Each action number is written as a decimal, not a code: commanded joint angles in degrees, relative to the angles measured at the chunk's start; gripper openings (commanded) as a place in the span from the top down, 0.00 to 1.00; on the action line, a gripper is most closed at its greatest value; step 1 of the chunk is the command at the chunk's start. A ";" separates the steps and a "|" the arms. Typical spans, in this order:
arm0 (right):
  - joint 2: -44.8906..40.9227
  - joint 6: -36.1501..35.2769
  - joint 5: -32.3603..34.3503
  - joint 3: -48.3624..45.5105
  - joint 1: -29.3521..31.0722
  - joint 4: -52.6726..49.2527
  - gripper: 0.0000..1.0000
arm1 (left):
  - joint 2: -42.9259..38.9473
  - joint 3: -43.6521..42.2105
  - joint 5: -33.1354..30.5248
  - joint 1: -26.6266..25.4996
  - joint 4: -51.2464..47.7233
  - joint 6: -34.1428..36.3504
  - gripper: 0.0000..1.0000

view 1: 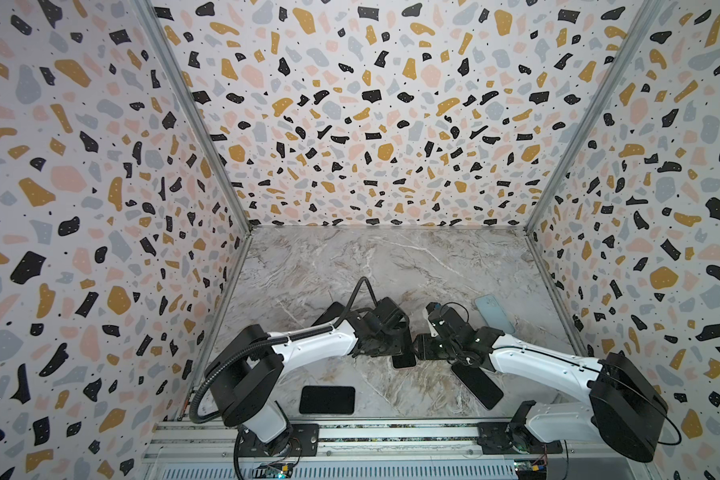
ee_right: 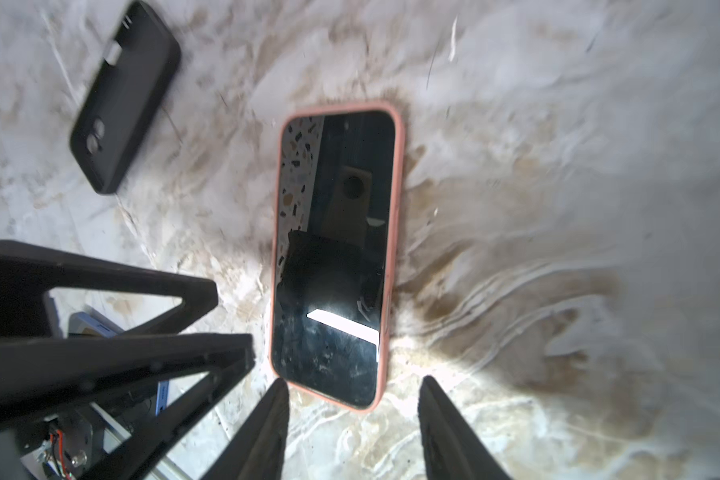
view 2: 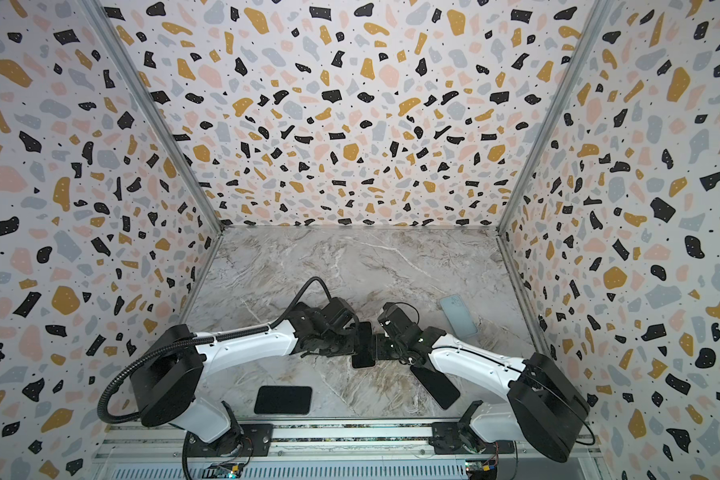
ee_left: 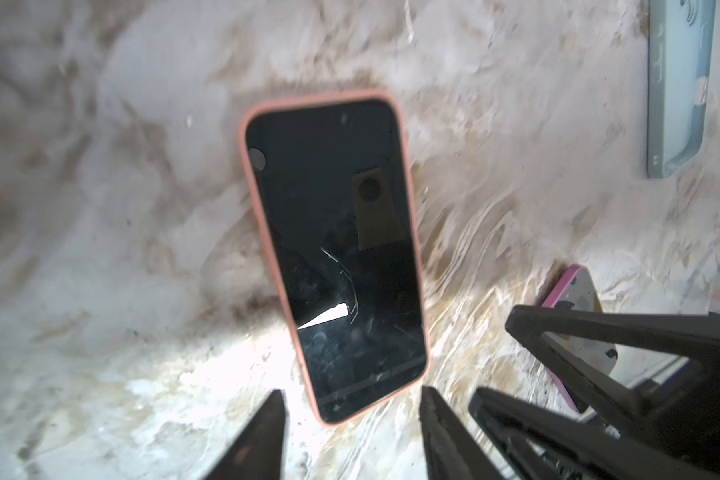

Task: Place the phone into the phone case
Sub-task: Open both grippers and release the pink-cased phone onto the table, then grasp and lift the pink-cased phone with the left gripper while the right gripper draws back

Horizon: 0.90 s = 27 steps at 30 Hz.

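Note:
The phone (ee_left: 337, 249) lies screen up on the marble table, seated in a salmon-pink phone case (ee_left: 248, 174) whose rim shows all round the dark screen. In the top right view nearly its whole length (view 1: 404, 362) (view 2: 363, 353) shows between the two wrists. My left gripper (ee_left: 353, 390) hovers open over one short end of the phone, touching nothing. My right gripper (ee_right: 354, 380) hovers open by the same short end, also holding nothing. The two grippers face each other across the phone.
A light blue case (view 1: 494, 314) lies at the right, by the wall. A dark phone (view 1: 476, 384) sits partly under the right arm. A blue-rimmed phone (view 1: 327, 400) lies near the front rail. A black case (ee_right: 121, 99) lies behind the left arm.

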 commanded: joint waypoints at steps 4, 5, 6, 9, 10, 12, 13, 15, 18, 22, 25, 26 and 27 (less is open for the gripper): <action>-5.35 -6.41 0.33 -0.75 -4.03 -0.44 0.42 | 5.90 7.90 -5.49 -1.92 -7.76 2.03 0.31; -6.13 -6.91 0.21 -1.24 -4.52 -0.29 0.41 | 6.73 9.00 -6.10 -2.08 -8.47 2.03 0.29; -6.68 -7.26 0.08 -1.71 -4.88 -0.04 0.40 | 7.51 9.85 -6.41 -2.13 -9.03 2.07 0.26; -8.07 -8.37 -0.94 -3.34 -6.15 1.10 0.37 | 9.97 12.48 -7.62 -2.55 -10.96 1.59 0.19; -8.34 -8.68 -1.43 -3.83 -6.63 1.38 0.36 | 10.78 13.46 -8.14 -2.73 -11.73 1.33 0.17; -8.35 -9.52 -2.16 -4.32 -7.30 1.58 0.34 | 12.38 15.05 -8.66 -3.10 -12.92 1.10 0.13; -8.32 -9.76 -2.27 -4.62 -7.64 1.65 0.33 | 13.20 15.75 -8.75 -3.27 -13.36 0.99 0.12; -8.43 -10.15 -3.06 -5.18 -7.86 2.20 0.31 | 14.39 16.56 -8.80 -3.54 -13.76 0.89 0.11; -8.94 -10.33 -4.28 -6.58 -8.15 3.37 0.28 | 15.96 17.55 -8.99 -3.67 -14.44 0.79 0.06; -9.88 -10.26 -5.05 -7.97 -8.64 4.01 0.21 | 18.01 19.27 -9.80 -3.72 -16.11 0.79 0.00; -10.25 -10.25 -5.88 -8.63 -9.13 4.59 0.19 | 19.33 19.78 -9.56 -3.74 -16.43 0.73 0.00; -10.19 -10.13 -6.07 -8.73 -9.24 4.73 0.19 | 19.60 19.83 -9.38 -3.80 -16.28 0.74 0.00; -10.12 -10.20 -6.34 -8.83 -9.26 4.88 0.19 | 19.87 19.79 -9.28 -3.89 -16.20 0.79 0.00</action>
